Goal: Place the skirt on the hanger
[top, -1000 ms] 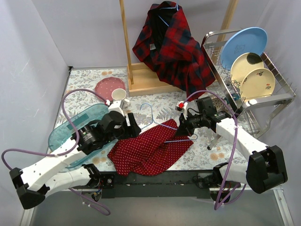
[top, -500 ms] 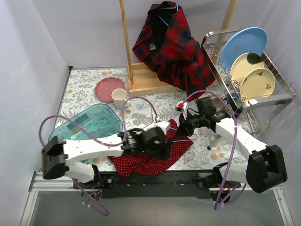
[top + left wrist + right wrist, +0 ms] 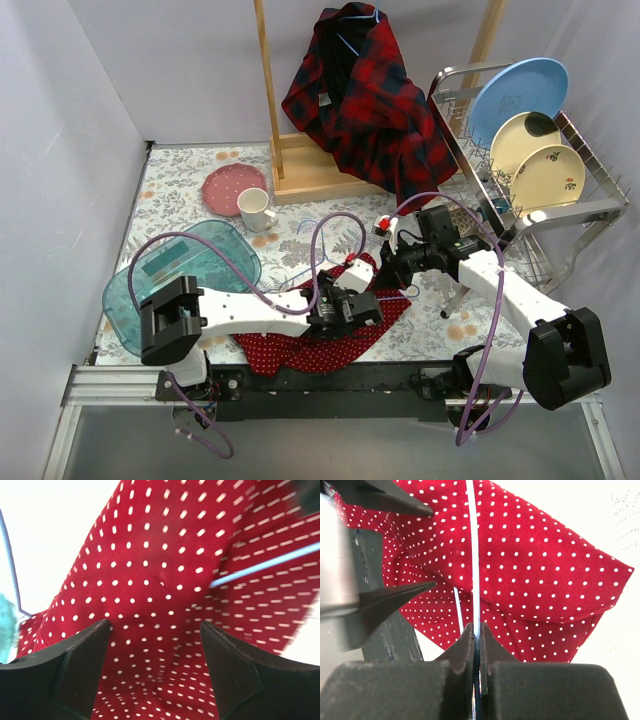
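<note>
My right gripper (image 3: pixel 476 628) is pressed together on the thin pale-blue wire hanger (image 3: pixel 472 540), pinching one wire so the frame stays put while fabric is worked onto it. My left gripper (image 3: pixel 155 625) hangs spread wide just above the red skirt with white polka dots (image 3: pixel 300 348), holding nothing, its fingers either side of a smooth patch I judge to be the place to gather cloth. The skirt lies crumpled on the floral-patterned table (image 3: pixel 190 170) near its front edge, between my two grippers, with the hanger's wire running across it. I cannot tell whether any of the wire is already inside the waist. My left arm reaches far across, so its purple cable (image 3: pixel 322 240) loops over the area near the hanger and could snag. The silver wire dish rack (image 3: pixel 590 205) stands just beside my right arm and limits swinging that way. The translucent teal plastic tray (image 3: pixel 190 262) lies right beside the skirt; the white mug (image 3: pixel 256 207), the round pink plate (image 3: pixel 225 185) and the red-and-black plaid shirt (image 3: pixel 360 95) on the wooden stand (image 3: pixel 305 170) sit well apart from the work.
</note>
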Motion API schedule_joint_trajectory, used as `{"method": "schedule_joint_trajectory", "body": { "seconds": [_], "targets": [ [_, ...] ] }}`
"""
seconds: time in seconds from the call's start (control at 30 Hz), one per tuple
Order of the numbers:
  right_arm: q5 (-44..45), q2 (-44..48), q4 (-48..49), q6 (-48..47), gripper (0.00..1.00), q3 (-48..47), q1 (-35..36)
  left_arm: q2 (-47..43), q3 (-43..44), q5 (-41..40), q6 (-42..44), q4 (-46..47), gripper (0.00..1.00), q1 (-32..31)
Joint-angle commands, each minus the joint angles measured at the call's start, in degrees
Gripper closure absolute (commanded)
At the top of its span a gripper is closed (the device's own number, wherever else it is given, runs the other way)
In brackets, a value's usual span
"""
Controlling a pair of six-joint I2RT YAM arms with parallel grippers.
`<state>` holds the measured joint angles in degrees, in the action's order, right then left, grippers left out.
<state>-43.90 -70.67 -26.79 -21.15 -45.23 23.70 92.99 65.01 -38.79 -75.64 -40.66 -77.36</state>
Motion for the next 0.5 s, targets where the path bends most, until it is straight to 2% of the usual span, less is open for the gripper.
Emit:
{"method": "schedule_joint_trajectory", "body": {
  "seconds": [0.0,0.17,0.3,0.47],
  "targets": [
    [1.8,-0.17,-0.2,-0.39,0.99,-0.91,0.38,0.79,-0.76,-5.08,-1.88,-3.55,0.27,1.33],
    [1.8,-0.08,-0.2,-0.39,0.99,-0.82,0.38,-5.36,-6.55,-2.0,-1.62,0.49,0.3,6.08],
    [1.8,-0.08,-0.2,-0.39,0.99,-0.82,0.38,-8.26,-8.23,-0.16,-0.04,1.99,0.37,8.19],
    [1.8,0.01,-0.28,-0.39,0.99,-0.82,0.38,-12.82,-11.22,4.24,1.71,5.23,0.38,11.53]
  ]
}}
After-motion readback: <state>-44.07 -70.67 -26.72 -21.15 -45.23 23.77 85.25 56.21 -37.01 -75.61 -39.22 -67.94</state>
